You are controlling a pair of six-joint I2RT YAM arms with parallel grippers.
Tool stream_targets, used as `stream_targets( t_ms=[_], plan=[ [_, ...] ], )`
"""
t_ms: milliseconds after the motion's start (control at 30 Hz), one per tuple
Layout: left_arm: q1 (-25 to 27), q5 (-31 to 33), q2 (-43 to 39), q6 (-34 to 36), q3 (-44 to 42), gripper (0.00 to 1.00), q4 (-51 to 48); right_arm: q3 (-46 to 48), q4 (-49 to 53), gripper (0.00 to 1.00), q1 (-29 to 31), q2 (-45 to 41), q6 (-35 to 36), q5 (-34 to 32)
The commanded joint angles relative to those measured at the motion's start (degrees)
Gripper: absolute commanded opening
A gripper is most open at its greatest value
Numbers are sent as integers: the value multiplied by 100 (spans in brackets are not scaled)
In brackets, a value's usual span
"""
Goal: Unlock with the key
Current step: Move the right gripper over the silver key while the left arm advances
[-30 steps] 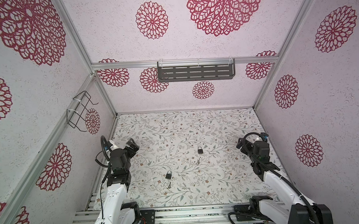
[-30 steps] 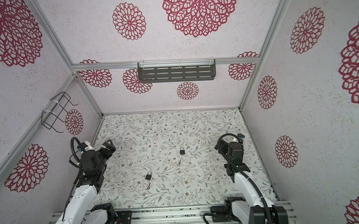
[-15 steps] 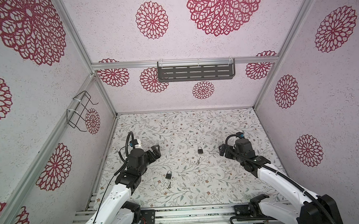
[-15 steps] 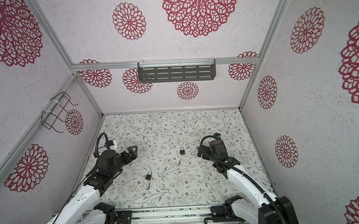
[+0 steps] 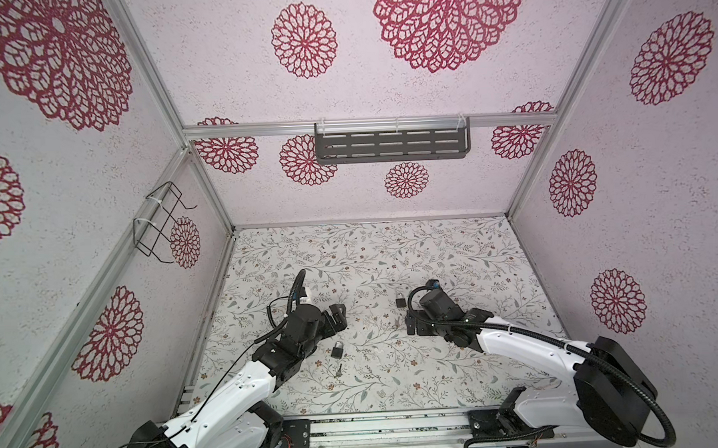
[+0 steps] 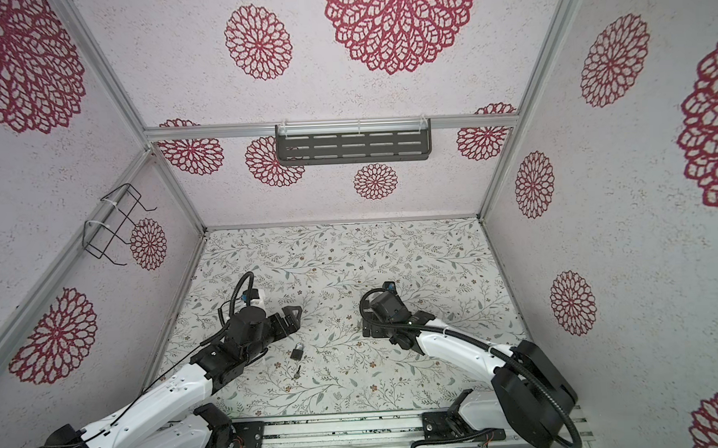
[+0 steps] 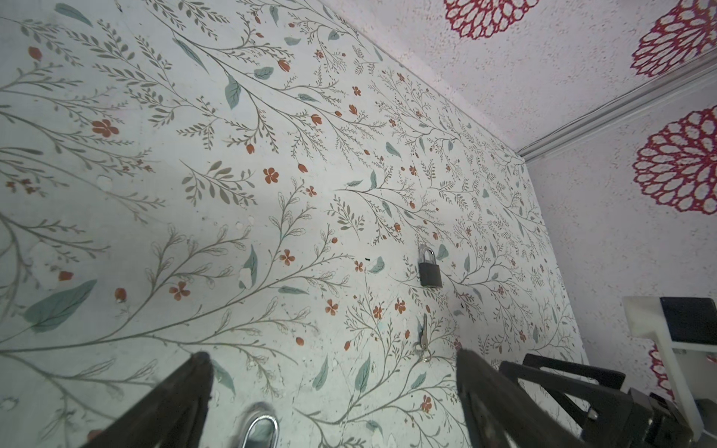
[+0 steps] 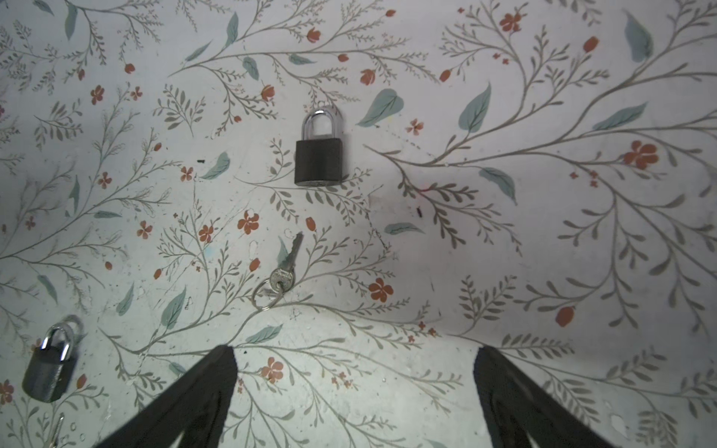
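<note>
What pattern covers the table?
The table shows leafy sprigs with red flowers; clearest in right wrist view.

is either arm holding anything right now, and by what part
Nothing is held. The left gripper and right gripper are open and empty; the padlock and key ahead of the right one lie untouched.

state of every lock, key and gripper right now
far padlock: shackle closed, lying flat
far key: lying loose, not inserted
near padlock: shackle closed, lying flat
near key: lying loose, not inserted
left gripper: open, empty
right gripper: open, empty
</note>
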State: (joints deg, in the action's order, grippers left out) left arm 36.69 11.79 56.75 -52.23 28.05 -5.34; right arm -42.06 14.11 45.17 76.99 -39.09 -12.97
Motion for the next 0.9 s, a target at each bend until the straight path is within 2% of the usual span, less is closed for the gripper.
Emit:
stream_targets(
  t_ms=[0, 433, 633, 867],
  plan=[
    [201, 386, 161, -235, 204, 100, 220, -388, 153, 99, 246, 325, -328, -596],
    [445, 659, 684, -559, 281, 100, 435, -1051, 166, 99, 652, 1580, -588, -1079],
    [453, 675, 725, -516, 313, 100, 460, -1094, 145, 99, 687, 1813, -608, -1285],
    [461, 570, 870, -499, 402, 100, 464, -1111, 135, 99, 687, 2030, -565, -1226]
  ],
)
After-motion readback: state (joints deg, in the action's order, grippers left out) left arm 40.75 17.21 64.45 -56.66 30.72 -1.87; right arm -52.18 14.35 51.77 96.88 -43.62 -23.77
